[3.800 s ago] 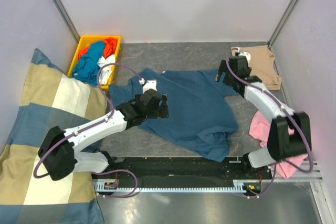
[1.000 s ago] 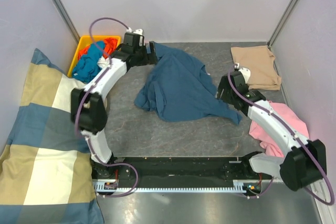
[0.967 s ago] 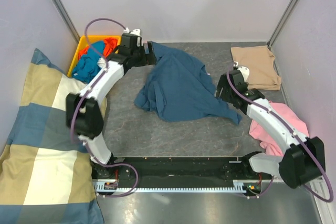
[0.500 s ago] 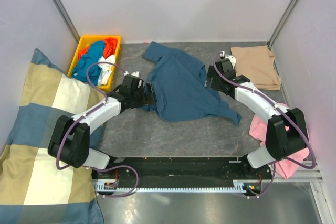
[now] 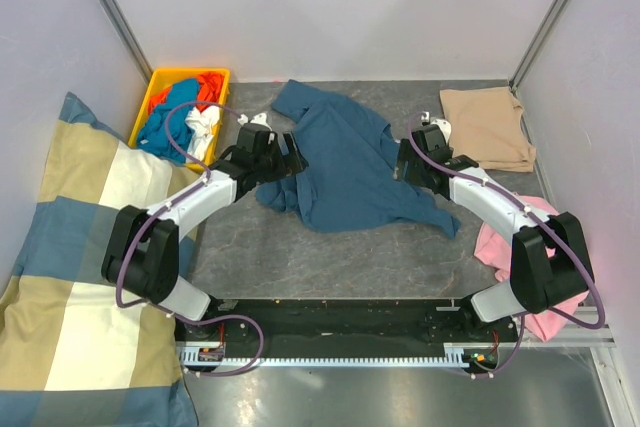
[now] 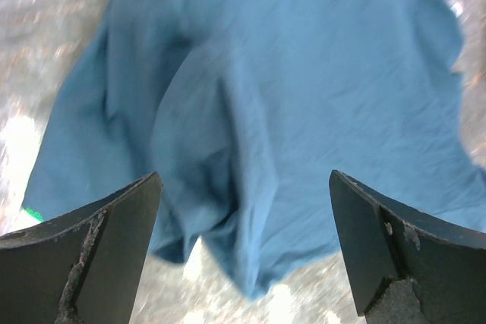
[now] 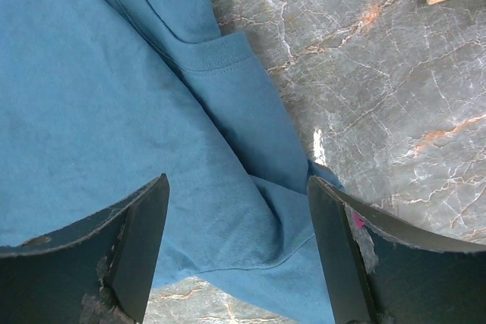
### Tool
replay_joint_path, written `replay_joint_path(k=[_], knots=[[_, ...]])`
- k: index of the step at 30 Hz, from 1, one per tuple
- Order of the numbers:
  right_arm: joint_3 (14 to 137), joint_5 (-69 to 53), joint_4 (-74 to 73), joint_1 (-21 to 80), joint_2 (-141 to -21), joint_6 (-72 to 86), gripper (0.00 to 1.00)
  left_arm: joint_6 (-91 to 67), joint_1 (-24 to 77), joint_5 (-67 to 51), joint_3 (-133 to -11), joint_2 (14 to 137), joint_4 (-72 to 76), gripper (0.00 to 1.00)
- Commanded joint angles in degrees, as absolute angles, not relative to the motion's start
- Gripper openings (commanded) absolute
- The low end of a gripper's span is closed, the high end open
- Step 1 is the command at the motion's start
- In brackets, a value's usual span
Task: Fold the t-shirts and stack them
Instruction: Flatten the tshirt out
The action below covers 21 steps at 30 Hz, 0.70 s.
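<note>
Soft blue t-shirt (image 5: 345, 162) lies crumpled and wrinkly on the hard, marbled grey table (image 5: 300, 257). My left gripper (image 6: 243, 202) and right gripper (image 7: 237, 195) hang over it, jaws spread wide.

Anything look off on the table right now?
The dark teal t-shirt lies crumpled and askew in the middle, its left side bunched in folds rather than spread flat. A pink garment sits heaped at the near right. The tan t-shirt looks neatly folded.
</note>
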<state>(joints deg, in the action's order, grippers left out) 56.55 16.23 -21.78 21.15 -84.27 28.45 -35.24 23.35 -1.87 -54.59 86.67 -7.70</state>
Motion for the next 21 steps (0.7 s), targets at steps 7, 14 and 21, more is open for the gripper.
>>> replay_joint_path(k=[7,14,21], knots=[[55.3,16.4,-20.8,21.3,-81.6,27.3,0.83,-36.3,23.7,-2.6,-61.2,96.1,-2.9,0.77],[54.8,17.1,-20.8,21.2,-81.5,26.7,0.78,-35.3,23.8,-2.1,-61.8,96.9,-3.2,0.02],[53.5,16.4,-20.9,21.2,-80.6,27.2,0.77,-25.3,22.9,-0.2,-78.9,89.4,-19.1,0.02]])
